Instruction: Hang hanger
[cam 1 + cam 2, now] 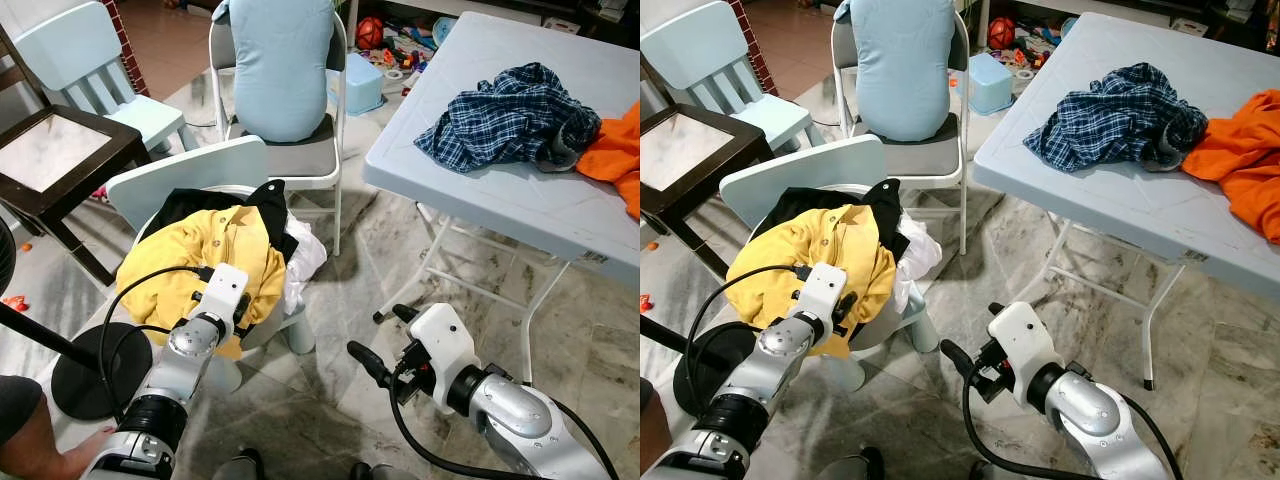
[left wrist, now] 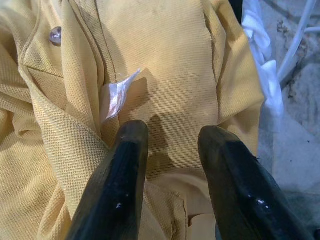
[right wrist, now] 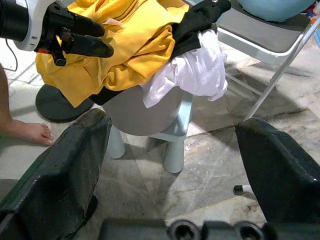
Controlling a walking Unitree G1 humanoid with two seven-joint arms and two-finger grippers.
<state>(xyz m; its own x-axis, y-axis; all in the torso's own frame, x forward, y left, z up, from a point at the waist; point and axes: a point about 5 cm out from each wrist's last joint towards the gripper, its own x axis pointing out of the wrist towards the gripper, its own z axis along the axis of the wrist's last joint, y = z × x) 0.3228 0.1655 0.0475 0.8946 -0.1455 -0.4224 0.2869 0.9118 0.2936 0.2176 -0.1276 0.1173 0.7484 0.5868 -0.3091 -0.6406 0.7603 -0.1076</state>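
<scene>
A pale blue tabletop (image 1: 520,200) is carrying a plaid shirt (image 1: 510,115) and an orange garment (image 1: 615,150). On the small chair (image 1: 190,180), the yellow shirt (image 1: 200,265) is lying heaped. The left tool (image 2: 170,145), released, is hovering just over it; the right tool (image 3: 175,165) is gaping above the floor (image 1: 330,390).

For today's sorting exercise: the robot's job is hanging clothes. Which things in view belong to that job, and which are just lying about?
Job:
yellow shirt on the small chair
left gripper, open just over the shirt
right gripper, open, high over the floor

Lying about:
plaid shirt and orange garment on the folding table
toys
</scene>
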